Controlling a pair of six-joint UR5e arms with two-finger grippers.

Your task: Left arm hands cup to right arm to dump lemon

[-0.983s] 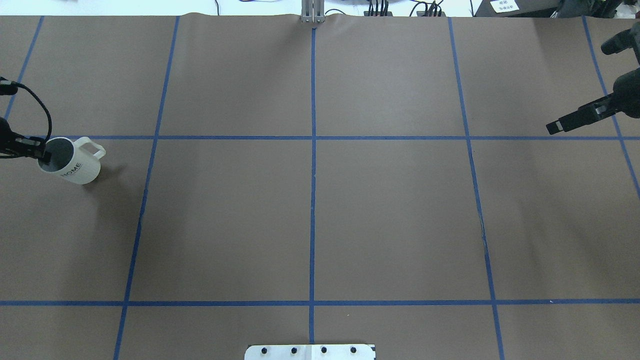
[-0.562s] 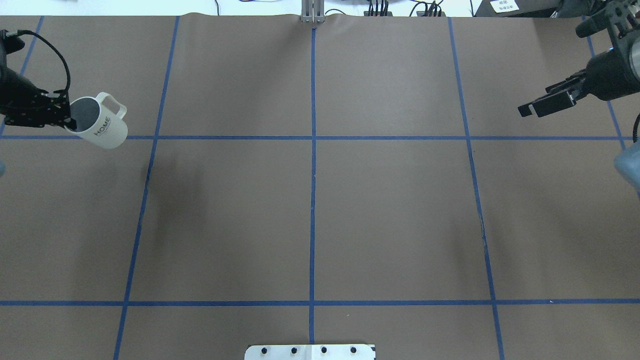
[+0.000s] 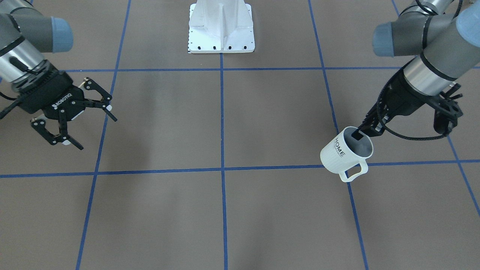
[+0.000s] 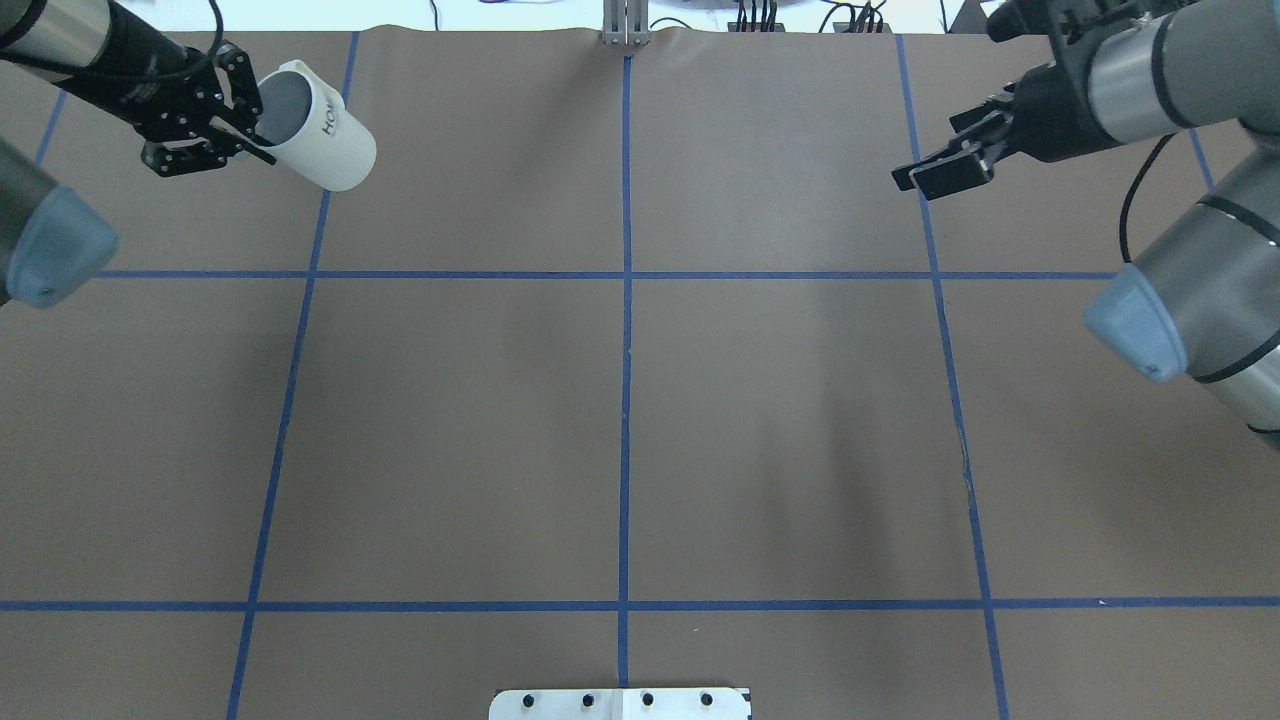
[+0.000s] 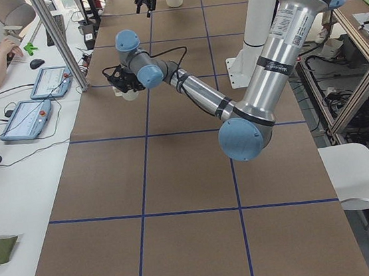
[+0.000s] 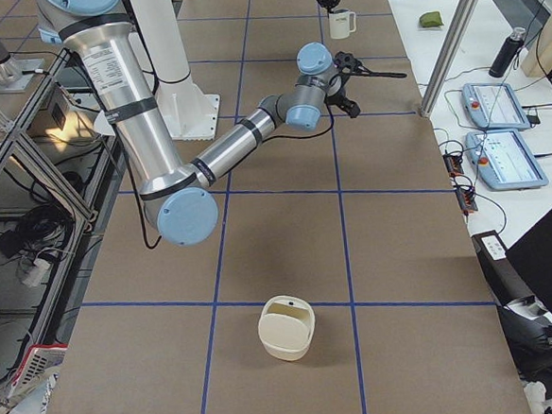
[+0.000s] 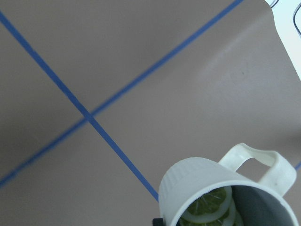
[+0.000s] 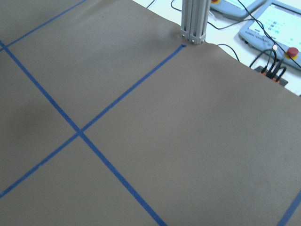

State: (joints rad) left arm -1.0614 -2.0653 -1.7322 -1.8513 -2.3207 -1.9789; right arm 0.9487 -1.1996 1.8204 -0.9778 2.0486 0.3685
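Left gripper [image 3: 359,135]: clamped on the cup [image 3: 343,153] rim, one finger inside, cup tilted.
Lemon slices [image 7: 209,207]: lying inside the cup.
Right gripper [image 3: 97,134]: spread wide, empty.

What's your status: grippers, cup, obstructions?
Left gripper shut on cup rim, cup tilted, aloft. Lemon slices inside. Right gripper open, empty, apart. Cream container at table's right end.

lemon [image 7: 208,208] in cup [image 3: 343,153], right tool [image 3: 97,134] well apart
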